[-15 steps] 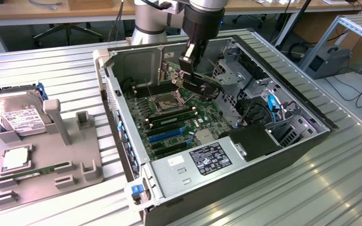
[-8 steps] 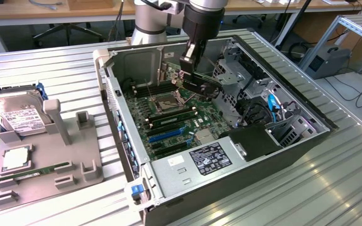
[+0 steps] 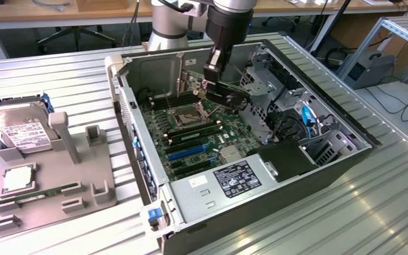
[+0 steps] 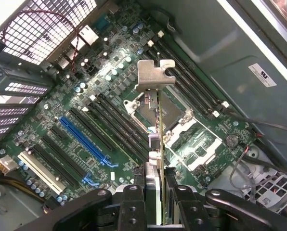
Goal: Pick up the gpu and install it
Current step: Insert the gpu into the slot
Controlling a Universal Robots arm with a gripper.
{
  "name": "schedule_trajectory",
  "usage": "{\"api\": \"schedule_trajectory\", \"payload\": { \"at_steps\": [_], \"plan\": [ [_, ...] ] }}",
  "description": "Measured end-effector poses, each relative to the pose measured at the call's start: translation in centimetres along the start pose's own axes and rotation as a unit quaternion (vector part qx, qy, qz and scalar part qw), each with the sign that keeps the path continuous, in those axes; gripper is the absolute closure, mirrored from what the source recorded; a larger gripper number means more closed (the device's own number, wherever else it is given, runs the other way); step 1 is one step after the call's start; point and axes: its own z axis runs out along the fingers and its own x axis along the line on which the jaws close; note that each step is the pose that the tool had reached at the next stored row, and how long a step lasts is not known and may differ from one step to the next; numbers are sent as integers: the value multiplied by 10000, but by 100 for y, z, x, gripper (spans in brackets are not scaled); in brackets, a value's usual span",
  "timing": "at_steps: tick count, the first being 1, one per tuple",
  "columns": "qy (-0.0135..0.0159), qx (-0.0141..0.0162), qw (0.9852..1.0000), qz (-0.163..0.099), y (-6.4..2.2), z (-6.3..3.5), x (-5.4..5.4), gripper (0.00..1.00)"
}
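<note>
My gripper (image 3: 217, 81) hangs inside the open computer case (image 3: 331, 164), shut on the gpu (image 3: 229, 96). The gpu is a thin black card held above the motherboard (image 3: 197, 141), near the processor socket. In the wrist view the gpu (image 4: 159, 120) is seen edge-on, with its silver bracket (image 4: 154, 76) at the far end. My gripper (image 4: 155, 185) clamps the near end of the card between its two black fingers (image 4: 135, 192). The card hovers over the socket (image 4: 182, 127), apart from the board. The long blue slot (image 4: 85, 139) lies off to one side of it.
A grey parts stand (image 3: 55, 175) sits on the table at the exterior view's left. It holds a hard drive (image 3: 21, 132), a processor chip (image 3: 18, 179) and a green RAM stick (image 3: 37, 195). Drive cages and cables (image 3: 296, 127) fill the case's right side.
</note>
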Motion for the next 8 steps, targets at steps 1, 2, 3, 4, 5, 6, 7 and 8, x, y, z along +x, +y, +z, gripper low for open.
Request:
{"api": "schedule_trajectory", "payload": {
  "at_steps": [1,2,3,4,5,6,7,8],
  "plan": [
    [0,-1,10000,-25,0,0,0,73],
    [0,-1,10000,-49,0,0,0,73],
    [0,-2,10000,-74,0,0,0,73],
    [0,-3,10000,-95,0,0,0,73],
    [0,-3,9999,-117,0,0,0,73],
    [0,-4,9999,-139,0,0,0,73],
    [-1,-4,9999,-160,0,0,0,73],
    [0,-5,9998,-182,0,0,0,73]
  ]
}}
